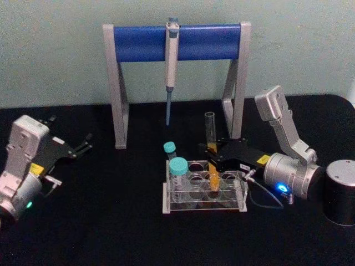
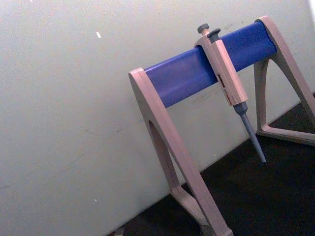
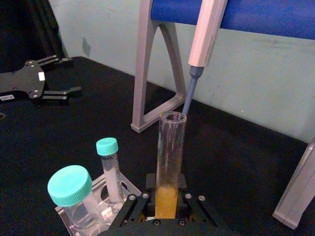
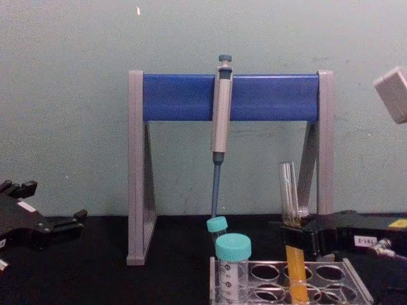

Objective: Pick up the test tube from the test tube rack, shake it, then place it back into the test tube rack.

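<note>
The test tube (image 1: 211,128) is a tall clear glass tube with orange-yellow liquid in its lower part (image 3: 166,196). It stands upright in a back-row hole of the clear test tube rack (image 1: 166,206), near the rack's middle. My right gripper (image 1: 212,153) reaches in from the right and is shut on the test tube about halfway up, just above the rack's top plate (image 4: 359,286). In the chest view the tube (image 4: 289,190) rises above the black fingers (image 4: 308,238). My left gripper (image 1: 84,145) rests open at the table's far left.
A grey-and-blue pipette stand (image 1: 177,41) with a hanging pipette (image 1: 171,66) stands right behind the rack. Two teal-capped tubes (image 1: 178,166) (image 1: 170,147) sit in the rack's left end. A dark cylinder (image 1: 339,191) stands at the far right.
</note>
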Controlling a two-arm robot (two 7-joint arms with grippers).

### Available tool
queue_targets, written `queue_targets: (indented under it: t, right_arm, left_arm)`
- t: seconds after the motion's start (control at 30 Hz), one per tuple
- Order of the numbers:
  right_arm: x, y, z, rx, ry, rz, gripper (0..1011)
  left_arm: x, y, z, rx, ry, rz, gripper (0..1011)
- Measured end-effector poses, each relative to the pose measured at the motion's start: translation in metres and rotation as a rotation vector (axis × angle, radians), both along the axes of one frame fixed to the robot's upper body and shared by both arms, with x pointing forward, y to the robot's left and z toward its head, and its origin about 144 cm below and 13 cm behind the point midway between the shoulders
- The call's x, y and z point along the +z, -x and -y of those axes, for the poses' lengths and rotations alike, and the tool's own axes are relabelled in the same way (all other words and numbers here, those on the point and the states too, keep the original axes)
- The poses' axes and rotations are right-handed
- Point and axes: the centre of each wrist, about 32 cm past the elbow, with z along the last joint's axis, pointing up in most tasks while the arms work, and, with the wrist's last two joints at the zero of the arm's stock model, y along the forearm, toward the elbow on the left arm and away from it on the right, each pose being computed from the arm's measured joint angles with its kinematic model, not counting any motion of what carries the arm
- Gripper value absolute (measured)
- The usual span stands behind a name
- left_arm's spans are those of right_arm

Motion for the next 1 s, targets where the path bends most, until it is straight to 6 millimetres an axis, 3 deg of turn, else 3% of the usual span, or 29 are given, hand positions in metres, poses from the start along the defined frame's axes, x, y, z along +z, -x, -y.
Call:
queue_targets:
  t: [0.6, 1.0]
  right_arm:
    - [0.0, 0.002, 0.001, 0.011, -0.014, 0.037, 232]
    - [-0.007, 0.014, 0.006, 0.013, -0.021, 0.113, 230]
  left_arm:
    - [0.0, 0.0, 0.0, 0.0, 0.0, 0.0, 1001]
    - [0.0, 0.0, 0.0, 0.0, 0.0, 0.0, 1001]
